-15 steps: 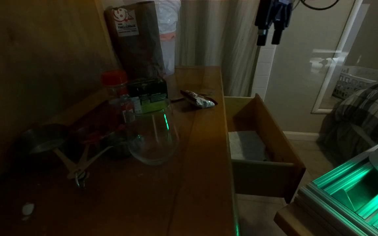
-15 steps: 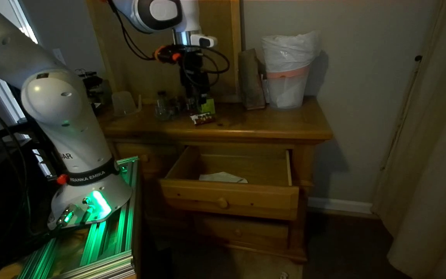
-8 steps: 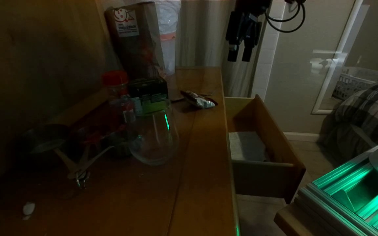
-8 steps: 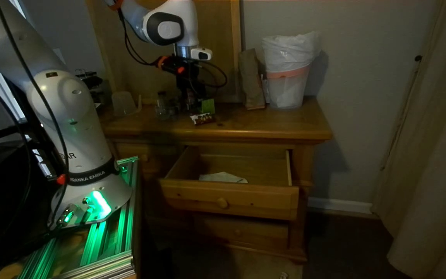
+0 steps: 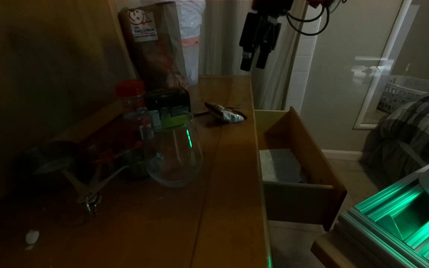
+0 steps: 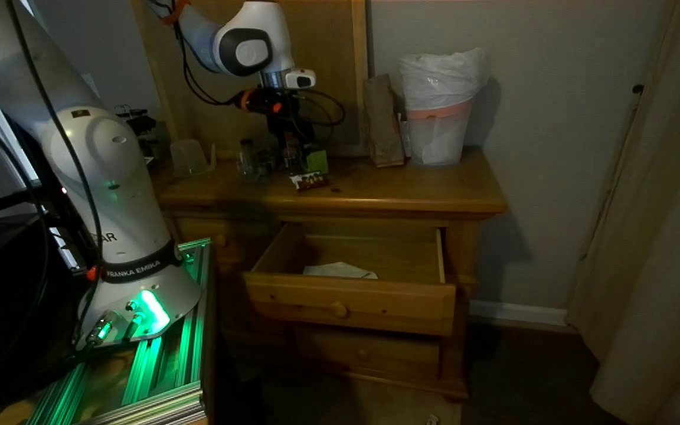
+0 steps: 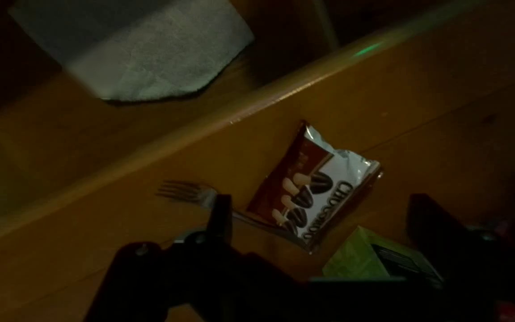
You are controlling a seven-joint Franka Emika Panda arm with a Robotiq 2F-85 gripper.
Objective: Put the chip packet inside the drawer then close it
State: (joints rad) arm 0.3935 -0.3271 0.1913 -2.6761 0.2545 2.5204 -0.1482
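Observation:
The chip packet, brown and white, lies on the wooden dresser top near its front edge in both exterior views (image 5: 226, 113) (image 6: 309, 180). In the wrist view the packet (image 7: 302, 179) shows ahead of and partly between the fingers. The drawer (image 6: 387, 304) is pulled out below the dresser top, with a white cloth (image 6: 340, 270) inside; its side wall (image 5: 311, 149) shows too. My gripper (image 5: 254, 64) is raised above the dresser, apart from the packet. In the wrist view the gripper (image 7: 320, 201) is open with nothing held. Its fingertips are hard to make out in an exterior view.
A fork (image 7: 181, 192) lies beside the packet. A green and black box (image 5: 169, 108), a red-lidded jar (image 5: 129, 89), a clear glass (image 5: 173, 160) and measuring cups (image 5: 88, 186) stand near it. A paper bag (image 6: 382, 121) and a lined bin (image 6: 440, 112) stand at the dresser's end.
My gripper has moved from over the floor beyond the drawer toward the dresser top and lower, then tilted slightly. The packet and the open drawer have not moved.

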